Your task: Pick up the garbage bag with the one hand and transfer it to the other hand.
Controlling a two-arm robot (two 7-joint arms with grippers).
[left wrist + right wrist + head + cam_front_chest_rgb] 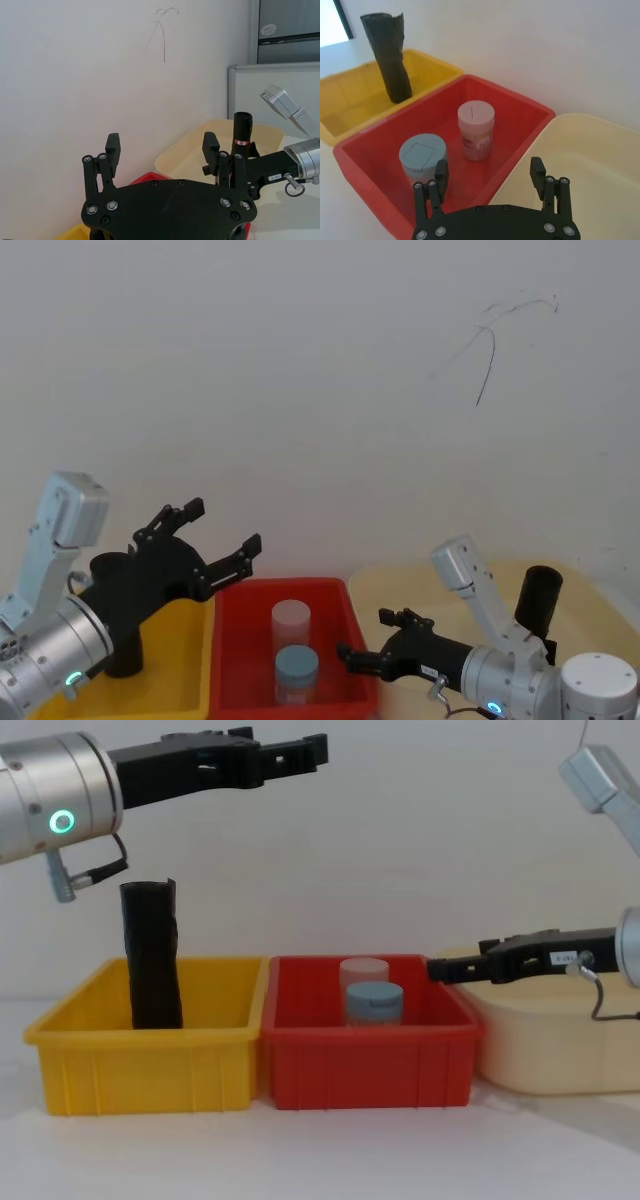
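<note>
The left gripper (298, 750) is held high over the yellow bin (140, 1070), its arm reaching in from the left and pointing right; its fingers stand well apart with nothing between them, as the left wrist view (161, 142) and the head view (222, 527) also show. The right gripper (440, 968) hangs low, level and pointing left, over the seam between the red bin (365, 1070) and the cream tub (550, 1050); its fingers are spread and empty (489, 167).

The garbage bag (152, 955) stands upright near the middle of the yellow bin, rising well above the wall, apart from both grippers. From the head, the left gripper's body covers the bag's middle, so its top and foot (125, 645) are what show. In the red bin a blue-lidded jar (422, 152) stands near and a pale-lidded jar (476, 127) just behind it; from the chest the bin wall cuts off both jars' lower halves. A black cylinder (242, 130) with a red band stands in the cream tub; what it is I cannot tell.
</note>
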